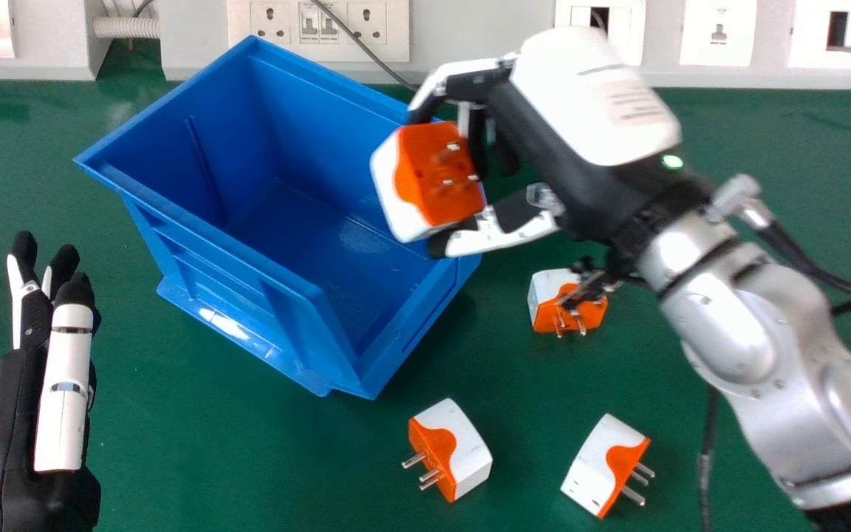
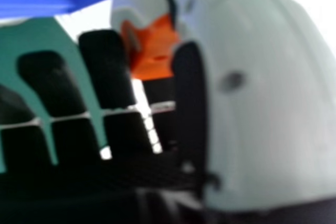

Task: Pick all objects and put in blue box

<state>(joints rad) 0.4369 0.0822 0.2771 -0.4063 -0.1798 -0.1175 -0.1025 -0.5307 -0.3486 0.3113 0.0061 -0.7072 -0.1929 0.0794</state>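
The right hand (image 1: 588, 103) pinches an orange and white plug (image 1: 429, 174) over the right side of the blue box (image 1: 222, 111). Three more plugs (image 1: 462, 440) sit on the green table (image 1: 248, 451). The left hand (image 1: 67, 369), at the near left, has straight fingers.

On desk (image 1: 211, 458), box (image 1: 211, 255), set left of three adapters, with wall sockets (image 1: 370, 22) behind. Right of box, rear adapter (image 1: 547, 288). Before that, side by side but apart, left adapter (image 1: 466, 447), near box's front corner, and right adapter (image 1: 597, 465). In right hand (image 1: 595, 96), held adapter (image 1: 425, 177), probably above box's right rim, height hard to judge.
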